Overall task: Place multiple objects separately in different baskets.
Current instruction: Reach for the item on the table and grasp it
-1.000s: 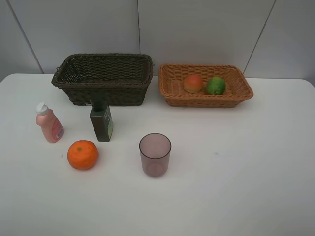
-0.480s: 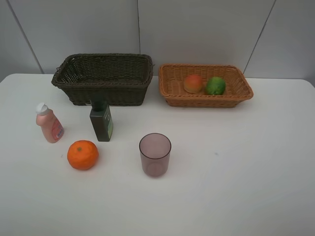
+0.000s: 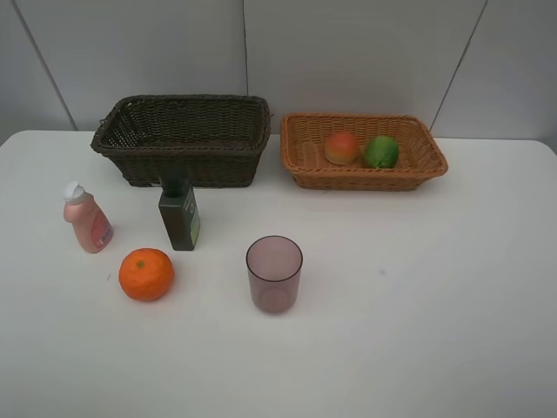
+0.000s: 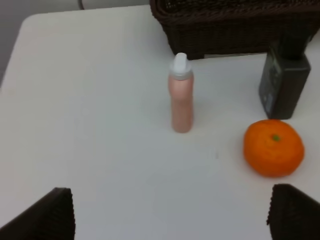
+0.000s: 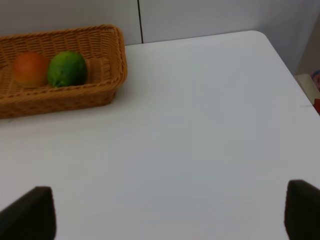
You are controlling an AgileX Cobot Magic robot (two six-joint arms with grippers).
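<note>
The orange (image 3: 146,273) (image 4: 273,147), the pink white-capped bottle (image 3: 87,218) (image 4: 180,94), the dark green black-capped bottle (image 3: 179,213) (image 4: 285,80) and the purplish cup (image 3: 274,273) stand on the white table. The peach-like fruit (image 3: 342,147) (image 5: 30,69) and the green lime (image 3: 380,151) (image 5: 67,69) lie in the light tan basket (image 3: 300,165) (image 5: 107,85). The dark brown basket (image 3: 183,139) (image 4: 225,30) looks empty. My left gripper (image 4: 172,215) is open and empty, short of the pink bottle and orange. My right gripper (image 5: 165,212) is open and empty over bare table. Neither gripper shows in the high view.
The white table (image 3: 418,296) has its rounded right corner at the far side in the right wrist view (image 5: 280,55), with the edge running down the right. A grey panelled wall (image 3: 348,52) stands behind both baskets.
</note>
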